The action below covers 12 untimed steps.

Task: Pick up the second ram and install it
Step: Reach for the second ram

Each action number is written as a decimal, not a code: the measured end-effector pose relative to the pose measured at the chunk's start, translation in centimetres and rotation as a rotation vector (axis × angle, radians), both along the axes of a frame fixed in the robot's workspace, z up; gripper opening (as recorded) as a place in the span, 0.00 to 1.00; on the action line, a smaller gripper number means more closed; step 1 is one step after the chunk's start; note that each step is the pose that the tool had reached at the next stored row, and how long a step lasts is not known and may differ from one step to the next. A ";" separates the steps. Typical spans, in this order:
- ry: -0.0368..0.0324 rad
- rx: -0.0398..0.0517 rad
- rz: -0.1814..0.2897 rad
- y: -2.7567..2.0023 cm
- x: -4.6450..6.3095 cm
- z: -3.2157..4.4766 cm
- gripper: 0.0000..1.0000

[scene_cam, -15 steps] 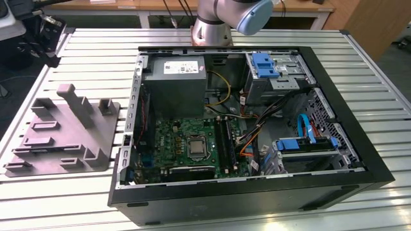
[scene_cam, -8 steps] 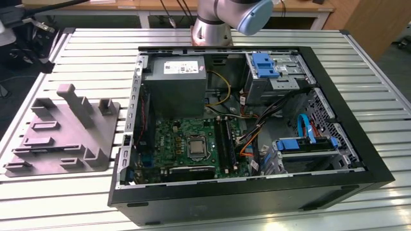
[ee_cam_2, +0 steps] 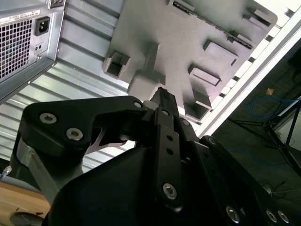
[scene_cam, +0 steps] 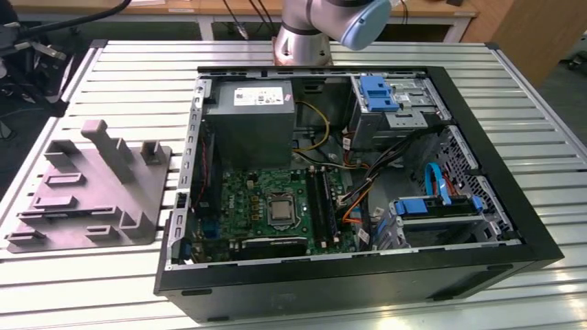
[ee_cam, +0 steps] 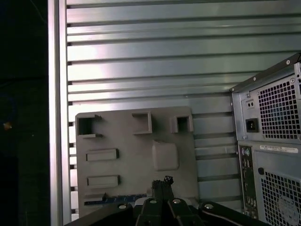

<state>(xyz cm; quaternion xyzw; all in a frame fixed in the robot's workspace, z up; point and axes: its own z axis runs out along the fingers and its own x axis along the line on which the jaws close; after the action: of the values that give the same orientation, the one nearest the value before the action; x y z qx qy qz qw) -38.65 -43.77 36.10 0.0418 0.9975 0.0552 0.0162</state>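
The open computer case (scene_cam: 500, 199) is laid on the slatted desk (scene_cam: 119, 69). Inside it a grey power supply (scene_cam: 249, 124), the green motherboard (scene_cam: 266, 199) and blue drive brackets (scene_cam: 376, 93) are held. A grey holder (scene_cam: 87, 185) is set beside it, at the exterior view's left. In the first wrist view the second ram (ee_cam: 115, 201) is seen as a blue strip lying in a holder slot. The gripper (ee_cam: 163, 181) is poised over the holder, its fingers pressed together and empty.
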 end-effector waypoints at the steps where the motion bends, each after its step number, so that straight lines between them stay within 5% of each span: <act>1: 0.0000 0.0000 0.000 -0.21 -0.1 -0.07 0.11; 12: 0.0000 0.0000 0.000 -2.14 -1.6 -1.41 0.11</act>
<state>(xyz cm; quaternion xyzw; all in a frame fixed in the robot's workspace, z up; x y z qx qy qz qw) -40.29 -45.90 34.69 0.0418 0.9975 0.0552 0.0162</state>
